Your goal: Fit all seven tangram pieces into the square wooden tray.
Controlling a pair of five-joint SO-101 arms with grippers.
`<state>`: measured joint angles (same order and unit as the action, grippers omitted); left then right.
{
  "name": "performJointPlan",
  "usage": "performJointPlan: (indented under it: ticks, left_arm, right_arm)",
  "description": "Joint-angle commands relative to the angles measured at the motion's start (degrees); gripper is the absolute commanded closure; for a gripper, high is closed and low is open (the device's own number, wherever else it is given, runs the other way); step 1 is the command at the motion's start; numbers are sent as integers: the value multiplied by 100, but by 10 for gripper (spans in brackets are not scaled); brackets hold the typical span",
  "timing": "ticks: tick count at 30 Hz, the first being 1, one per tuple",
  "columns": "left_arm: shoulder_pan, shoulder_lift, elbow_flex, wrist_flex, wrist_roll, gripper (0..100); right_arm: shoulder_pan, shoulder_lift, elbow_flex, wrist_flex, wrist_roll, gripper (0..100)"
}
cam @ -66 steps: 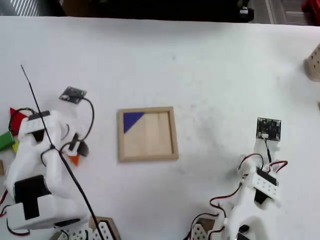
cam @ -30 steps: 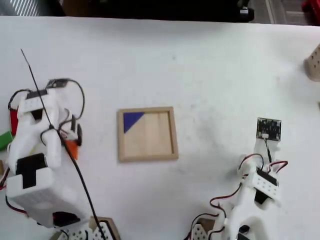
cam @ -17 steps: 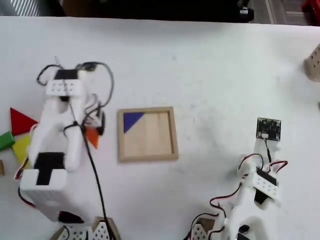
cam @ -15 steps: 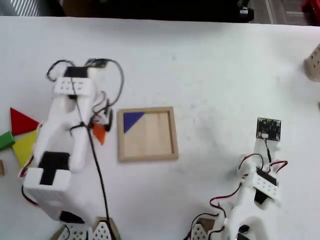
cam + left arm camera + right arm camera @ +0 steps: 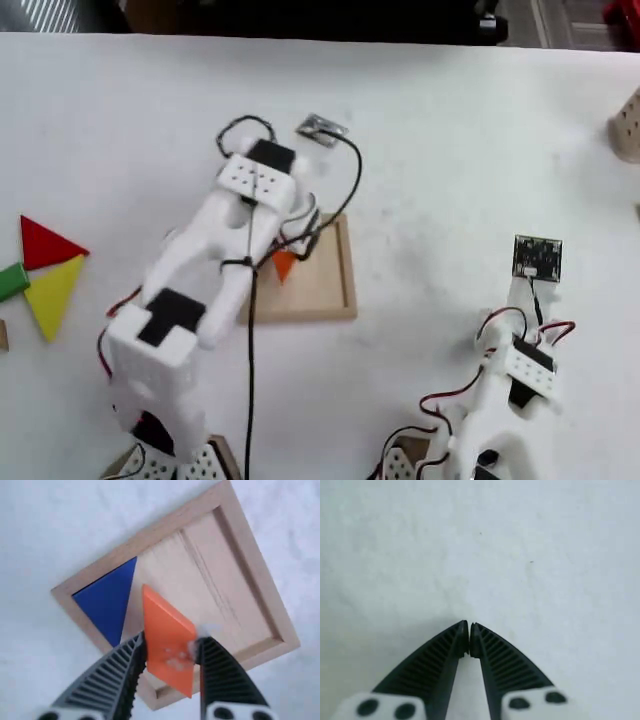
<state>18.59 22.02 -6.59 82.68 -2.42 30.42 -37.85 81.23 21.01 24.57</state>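
Note:
The square wooden tray (image 5: 346, 262) (image 5: 252, 562) lies mid-table with a blue triangle (image 5: 107, 599) in one corner. Above the tray, my left gripper (image 5: 288, 250) (image 5: 169, 647) is shut on an orange piece (image 5: 284, 264) (image 5: 167, 639), which hangs over the tray floor next to the blue triangle. The left arm covers the tray's left part in the high view. A red triangle (image 5: 45, 243), a yellow triangle (image 5: 52, 293) and a green piece (image 5: 12, 281) lie at the table's left edge. My right gripper (image 5: 469, 639) is shut over bare table, down at the front right (image 5: 522, 372).
A small black circuit board (image 5: 537, 257) sits right of the tray, on the tip of the right arm. Another small board (image 5: 322, 128) on a cable hangs behind the left arm. A pale perforated object (image 5: 627, 126) stands at the far right edge.
The left arm has swung from the pieces at the left edge to over the tray, carrying the orange piece. The right arm has not moved.

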Motion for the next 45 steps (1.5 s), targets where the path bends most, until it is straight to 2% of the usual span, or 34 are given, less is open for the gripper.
performJointPlan:
  ticks: [1, 3, 11, 20, 25, 28, 32, 35, 40, 45]
  left_arm:
    - [75, 444, -563, -44, -53, 704]
    - [22, 497, -659, 105, -53, 674]
    - [-40, 497, -721, 387, -105, 736]
    - [-901, 488, -712, -53, -193, 768]
    - [-892, 435, -492, -211, -387, 771]
    - [-884, -57, 176, -721, -387, 771]
    - [-910, -1376, 1881, -2136, -352, 769]
    - [-945, -2246, 2910, -2892, -343, 767]
    - [-1200, -2607, 3402, -3112, -343, 767]
    - [-2097, -2607, 3429, -3147, -334, 770]
  right_arm:
    - [-40, -145, -18, -119, 105, 978]
    - [-40, -145, -18, -119, 105, 978]
    - [-57, -145, -18, -119, 105, 978]
    - [-48, -145, -18, -119, 105, 978]
    - [-31, -145, -18, -127, 105, 978]
    - [-22, -145, -18, -127, 105, 978]
    - [31, -145, 18, -119, 105, 978]
    - [66, -145, 18, -119, 105, 978]
    - [48, -154, 26, -92, 105, 978]
    - [-365, -224, -88, 154, 105, 978]
